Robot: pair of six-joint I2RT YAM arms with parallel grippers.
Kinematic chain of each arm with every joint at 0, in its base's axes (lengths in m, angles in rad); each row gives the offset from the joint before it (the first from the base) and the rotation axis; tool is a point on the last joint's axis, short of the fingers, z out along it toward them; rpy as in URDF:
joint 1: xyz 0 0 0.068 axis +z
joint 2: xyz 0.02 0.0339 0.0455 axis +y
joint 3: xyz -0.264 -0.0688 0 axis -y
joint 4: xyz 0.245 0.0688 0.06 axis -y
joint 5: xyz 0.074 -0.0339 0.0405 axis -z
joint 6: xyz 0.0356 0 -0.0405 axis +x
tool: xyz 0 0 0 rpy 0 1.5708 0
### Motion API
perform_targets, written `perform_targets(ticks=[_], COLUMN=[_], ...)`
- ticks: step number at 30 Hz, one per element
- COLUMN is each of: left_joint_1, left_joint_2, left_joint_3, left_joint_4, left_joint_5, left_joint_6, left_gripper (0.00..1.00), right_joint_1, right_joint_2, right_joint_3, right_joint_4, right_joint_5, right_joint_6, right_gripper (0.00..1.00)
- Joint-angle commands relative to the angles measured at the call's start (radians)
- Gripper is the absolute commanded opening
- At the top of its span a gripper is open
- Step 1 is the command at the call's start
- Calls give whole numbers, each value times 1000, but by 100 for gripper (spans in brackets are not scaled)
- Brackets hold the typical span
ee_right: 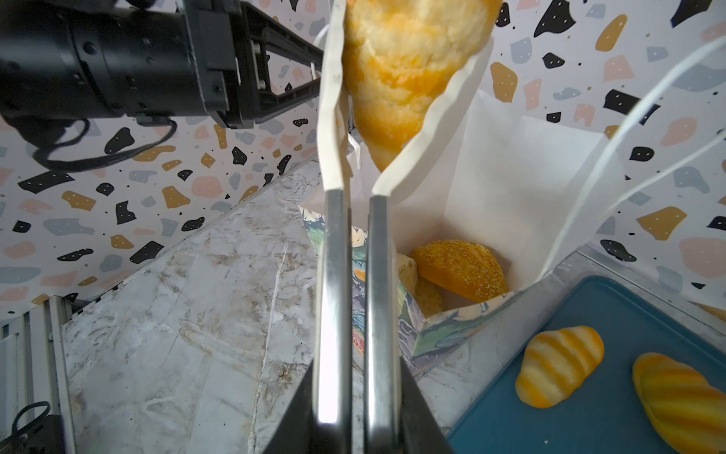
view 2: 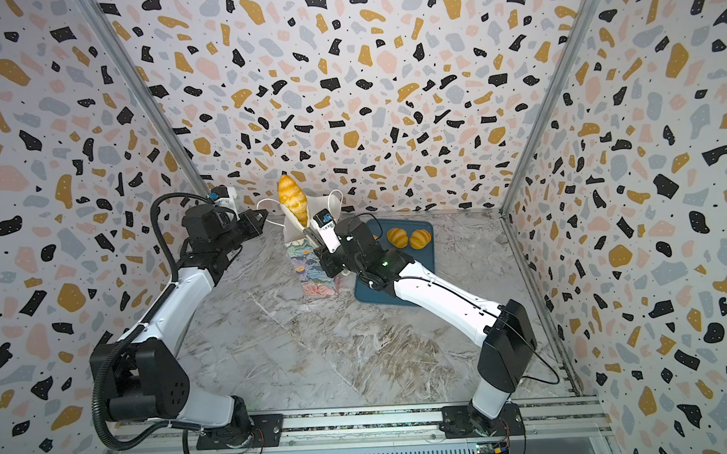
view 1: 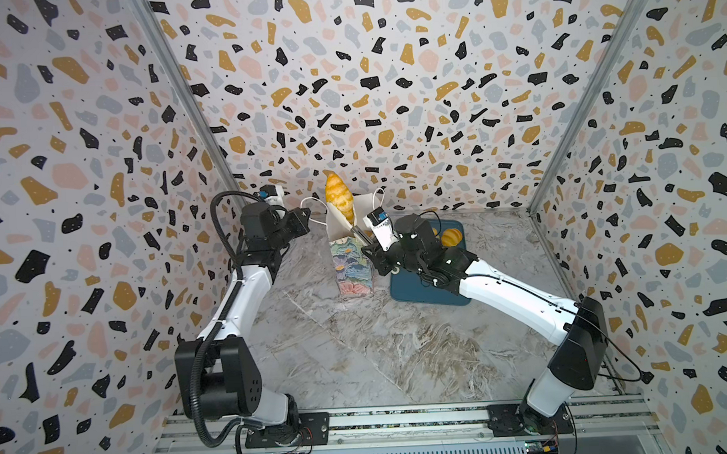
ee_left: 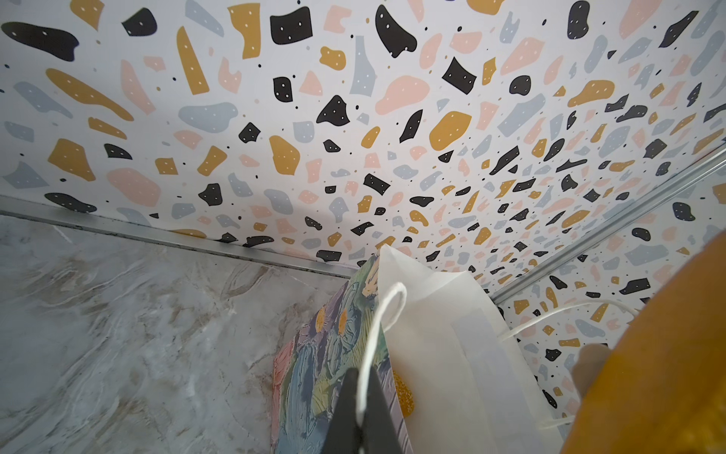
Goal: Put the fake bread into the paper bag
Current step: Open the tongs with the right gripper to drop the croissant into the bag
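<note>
A marble-look tabletop [view 1: 358,353] sits inside terrazzo-print walls. The croissant [ee_right: 408,70] hangs point-down between the white tips of the tongs [ee_right: 334,295], straight out beyond the right gripper [ee_right: 357,377], whose jaws are clamped on the tongs' metal arms. It hangs over the mouth of the paper bag [view 1: 351,270]. It looks light and squashy, so a gentle pinch across the thick middle should do. The left gripper [ee_left: 361,393] is closed on a cord handle [ee_left: 377,326]. Two rolls [ee_right: 558,365] lie beside the right gripper on the blue tray [ee_right: 589,424].
</note>
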State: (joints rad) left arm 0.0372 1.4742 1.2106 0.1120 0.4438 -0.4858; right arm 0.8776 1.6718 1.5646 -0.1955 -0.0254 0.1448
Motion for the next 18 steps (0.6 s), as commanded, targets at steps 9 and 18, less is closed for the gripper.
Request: perform_targets(ticks=[9,18], left_joint_1=[-4,-3], left_joint_2=[-14,-18], left_joint_3=[-15,-20], left_joint_4=[49,49], left_joint_5=[5,-1], left_joint_6=[15,21], left_gripper=[0,0], right_joint_1=[5,6], right_joint_2=[-21,-27], right_joint_3=[35,2], right_joint_4=[-9,-25], right_joint_5=[36,71], right_joint_6=[-4,27], right_gripper=[30,46])
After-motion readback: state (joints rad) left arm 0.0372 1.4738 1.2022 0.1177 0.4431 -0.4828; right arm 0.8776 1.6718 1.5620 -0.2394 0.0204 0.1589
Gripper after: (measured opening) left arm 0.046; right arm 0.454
